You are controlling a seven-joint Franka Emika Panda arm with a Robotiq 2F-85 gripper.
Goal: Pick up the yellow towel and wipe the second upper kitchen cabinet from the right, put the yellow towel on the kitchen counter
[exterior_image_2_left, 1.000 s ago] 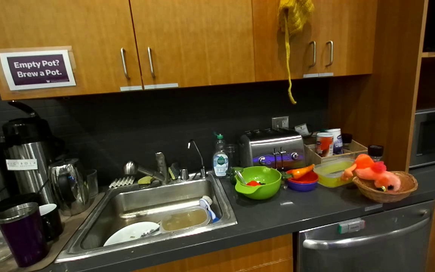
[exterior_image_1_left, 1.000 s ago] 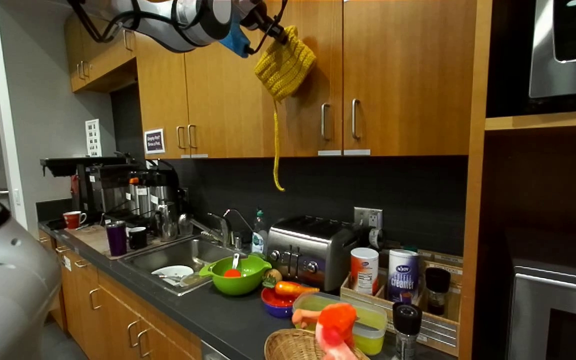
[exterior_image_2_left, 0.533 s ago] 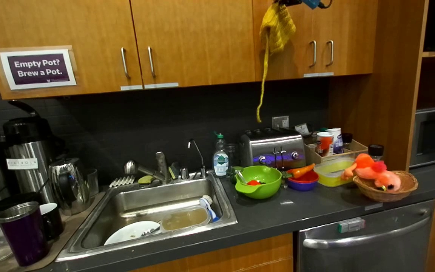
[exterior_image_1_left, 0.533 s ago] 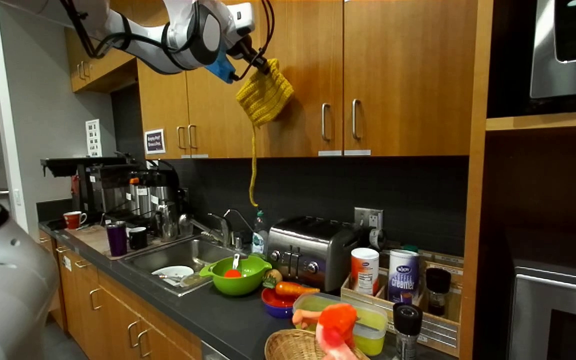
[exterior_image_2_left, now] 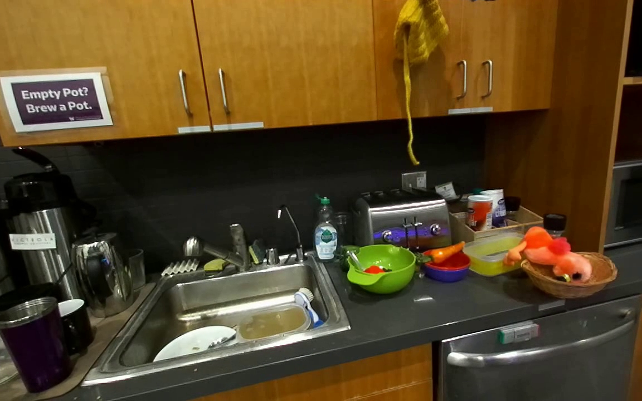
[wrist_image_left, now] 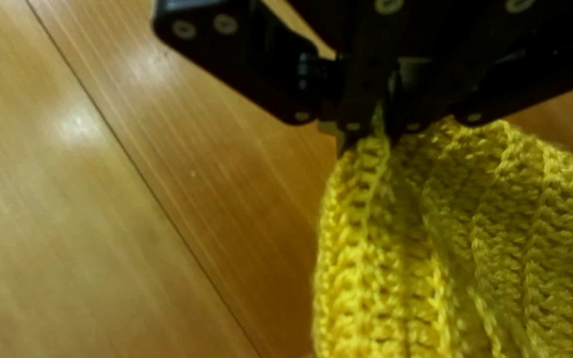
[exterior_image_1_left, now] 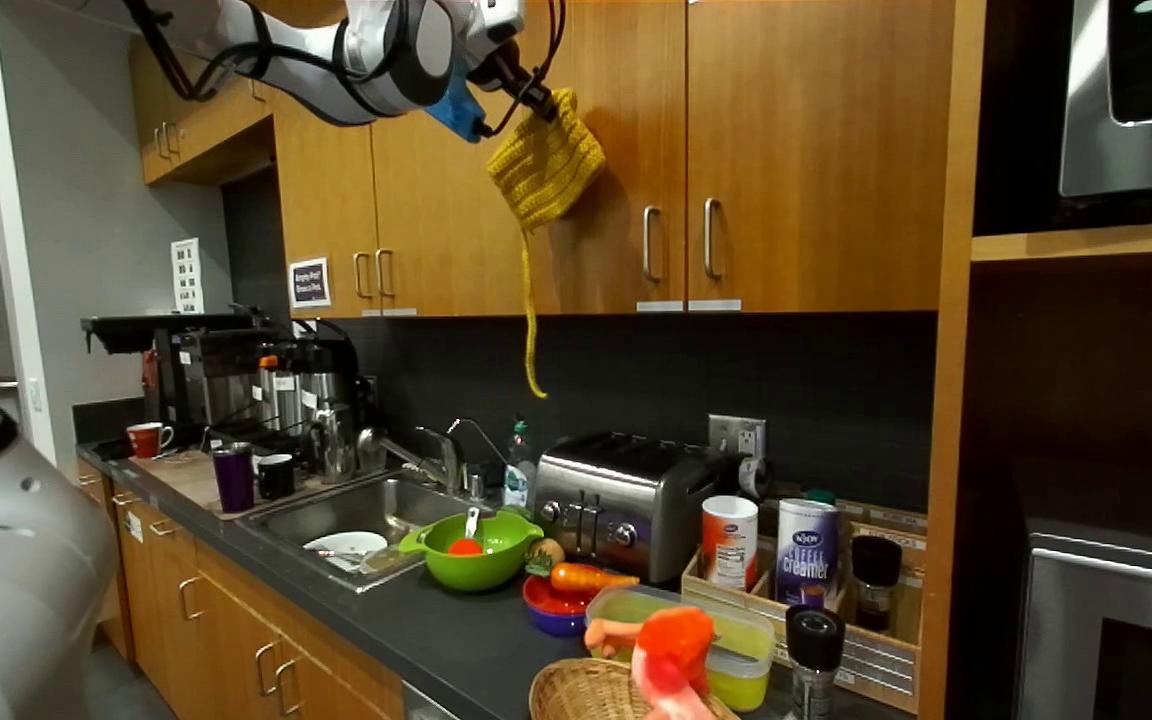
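Apparently mid-wipe, not yet ready for setting down

Pinching with the gripper [exterior_image_1_left: 544, 110] the top edge of the yellow towel [exterior_image_1_left: 548, 170], held up in front of the second upper cabinet [exterior_image_1_left: 626, 110] from the right, left of its handle [exterior_image_1_left: 647, 243]. Probably at the wiping step. Next, presumably, to press flat and stroke up and down, sparing that handle. After that, to come down, right of the sink [exterior_image_2_left: 204, 295], onto the kitchen counter [exterior_image_2_left: 377, 314] in front of the green bowl [exterior_image_2_left: 382, 278], keeping the loose cord [exterior_image_2_left: 408, 100] off the toaster [exterior_image_2_left: 396, 214].

In an exterior view, no seeing the whole robot arm [exterior_image_1_left: 376, 65] at left, cropped at the top; in an exterior view, no seeing the grip above the towel's upper end [exterior_image_2_left: 424, 11]. In the wrist view, easy to make out the dark fingers against yellow folds. Impossible to judge contact between towel and cabinet, or the share already wiped.
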